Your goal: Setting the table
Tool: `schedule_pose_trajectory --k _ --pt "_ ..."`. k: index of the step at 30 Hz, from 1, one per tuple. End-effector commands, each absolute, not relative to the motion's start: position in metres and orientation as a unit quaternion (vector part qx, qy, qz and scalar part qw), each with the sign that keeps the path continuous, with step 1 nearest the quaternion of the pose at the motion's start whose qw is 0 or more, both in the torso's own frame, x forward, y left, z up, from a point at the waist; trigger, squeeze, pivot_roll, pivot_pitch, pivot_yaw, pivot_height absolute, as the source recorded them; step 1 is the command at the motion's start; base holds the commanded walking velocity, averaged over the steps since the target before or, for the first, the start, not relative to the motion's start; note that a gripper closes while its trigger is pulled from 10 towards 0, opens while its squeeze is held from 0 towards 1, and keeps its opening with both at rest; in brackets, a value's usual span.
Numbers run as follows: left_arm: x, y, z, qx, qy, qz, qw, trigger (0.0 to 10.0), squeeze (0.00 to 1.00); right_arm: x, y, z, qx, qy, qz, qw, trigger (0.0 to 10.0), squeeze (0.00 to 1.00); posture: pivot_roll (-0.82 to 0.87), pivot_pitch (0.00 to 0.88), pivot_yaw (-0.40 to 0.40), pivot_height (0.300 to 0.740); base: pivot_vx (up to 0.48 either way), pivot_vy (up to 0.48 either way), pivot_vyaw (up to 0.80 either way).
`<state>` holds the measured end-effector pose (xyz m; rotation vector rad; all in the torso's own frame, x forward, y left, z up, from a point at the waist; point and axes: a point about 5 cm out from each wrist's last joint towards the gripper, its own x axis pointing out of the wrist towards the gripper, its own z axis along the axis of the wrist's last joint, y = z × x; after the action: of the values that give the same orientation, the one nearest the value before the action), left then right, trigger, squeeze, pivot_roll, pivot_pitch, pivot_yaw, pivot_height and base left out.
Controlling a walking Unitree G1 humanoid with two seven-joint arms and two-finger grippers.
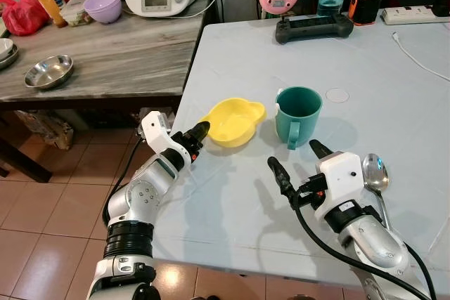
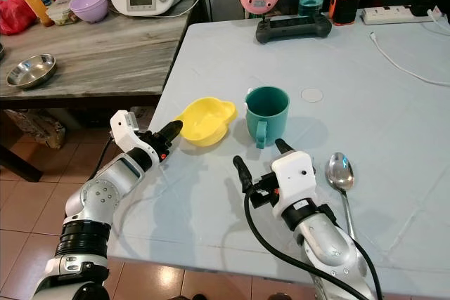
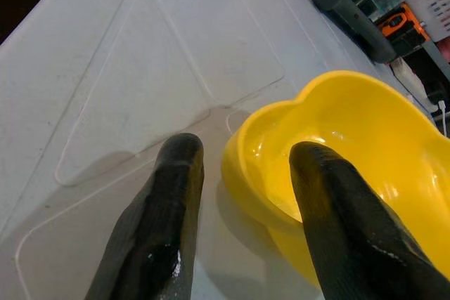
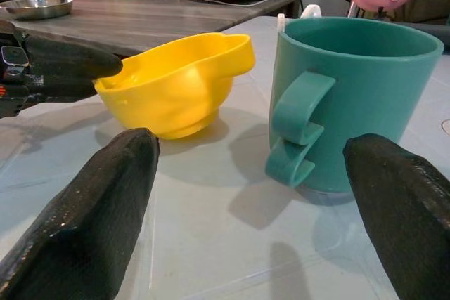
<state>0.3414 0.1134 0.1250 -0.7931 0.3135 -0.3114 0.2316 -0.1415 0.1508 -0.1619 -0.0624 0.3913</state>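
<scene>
Bowl (image 1: pixel 233 121): one, yellow, left fingers (image 3: pixel 330 194) straddling rim | mug (image 1: pixel 298 114): one | spoon (image 1: pixel 375 173): one | right fingers (image 4: pixel 105 201) apart

You can't see the spoon's (image 1: pixel 377 177) handle end; the right arm covers it. The bowl's (image 3: pixel 351 152) far side runs off the left wrist view's edge, one finger (image 3: pixel 344 216) hiding part of its rim.

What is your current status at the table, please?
Left pincer open, straddling yellow bowl rim. Right pincer open, facing teal mug handle, not touching. Spoon lies beside right arm. Nothing blocking either.
</scene>
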Motion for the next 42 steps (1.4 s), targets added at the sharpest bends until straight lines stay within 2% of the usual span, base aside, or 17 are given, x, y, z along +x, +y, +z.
schedule_pose_trajectory --k 1,9,21,27,28,29,30,31,32,33,36,39,41,42 --pt "0.342 0.119 0.129 -0.387 0.145 -0.142 0.899 0.0 0.00 0.231 -0.135 0.152 -0.077 -0.033 0.208 0.975 10.0 0.00 -0.23 0.108 0.172 0.740 0.000 0.000 0.00" --pt "0.340 0.123 0.136 -0.392 0.136 -0.140 0.899 0.0 0.00 0.232 -0.133 0.151 -0.078 -0.033 0.213 0.973 10.0 0.00 -0.22 0.107 0.167 0.740 0.000 0.000 0.00" --pt "0.322 0.148 0.134 -0.377 0.121 -0.083 0.915 0.0 0.00 0.240 -0.133 0.153 -0.079 -0.033 0.235 0.968 10.0 0.00 -0.20 0.096 0.145 0.740 0.000 0.000 0.00" --pt "0.319 0.146 0.134 -0.375 0.125 -0.072 0.916 0.0 0.00 0.244 -0.130 0.153 -0.078 -0.034 0.244 0.966 10.0 0.00 -0.18 0.089 0.132 0.740 0.000 0.000 0.00" --pt "0.320 0.145 0.133 -0.370 0.130 -0.068 0.917 2.7 0.00 0.244 -0.130 0.153 -0.078 -0.034 0.245 0.966 10.0 0.00 -0.18 0.089 0.132 0.740 0.000 0.000 0.00" --pt "0.320 0.145 0.133 -0.370 0.130 -0.068 0.917 2.7 0.00 0.244 -0.130 0.153 -0.078 -0.034 0.245 0.966 10.0 0.00 -0.18 0.089 0.132 0.740 0.000 0.000 0.00" --pt "0.323 0.143 0.134 -0.370 0.130 -0.064 0.918 10.0 0.00 0.245 -0.129 0.153 -0.080 -0.034 0.249 0.965 10.0 0.00 -0.18 0.089 0.132 0.740 0.000 0.000 0.00" --pt "0.325 0.141 0.137 -0.376 0.123 -0.066 0.916 10.0 0.00 0.245 -0.129 0.153 -0.080 -0.034 0.249 0.964 10.0 0.00 -0.18 0.087 0.131 0.740 0.000 0.000 0.00" --pt "0.326 0.141 0.140 -0.380 0.115 -0.067 0.915 10.0 0.36 0.245 -0.129 0.153 -0.079 -0.034 0.249 0.965 10.0 0.00 -0.18 0.087 0.131 0.740 0.000 0.000 0.00" --pt "0.327 0.140 0.145 -0.381 0.102 -0.068 0.916 10.0 1.00 0.246 -0.129 0.154 -0.075 -0.034 0.247 0.965 10.0 0.00 -0.18 0.088 0.134 0.740 0.000 0.000 0.00" --pt "0.327 0.142 0.148 -0.373 0.088 -0.067 0.921 10.0 1.00 0.246 -0.129 0.154 -0.075 -0.035 0.247 0.965 10.0 0.00 -0.18 0.088 0.137 0.740 0.000 0.000 0.00" --pt "0.321 0.150 0.154 -0.312 0.049 -0.067 0.946 10.0 1.00 0.247 -0.127 0.154 -0.080 -0.035 0.257 0.962 10.0 0.00 -0.18 0.090 0.139 0.740 0.000 0.000 0.00" --pt "0.307 0.157 0.155 -0.238 0.022 -0.084 0.967 10.0 1.00 0.251 -0.124 0.153 -0.091 -0.031 0.278 0.956 10.0 0.00 -0.17 0.092 0.138 0.740 0.000 0.000 0.00" --pt "0.307 0.157 0.155 -0.238 0.022 -0.084 0.967 10.0 1.00 0.251 -0.124 0.153 -0.091 -0.031 0.278 0.956 10.0 0.00 -0.17 0.092 0.138 0.740 0.000 0.000 0.00"
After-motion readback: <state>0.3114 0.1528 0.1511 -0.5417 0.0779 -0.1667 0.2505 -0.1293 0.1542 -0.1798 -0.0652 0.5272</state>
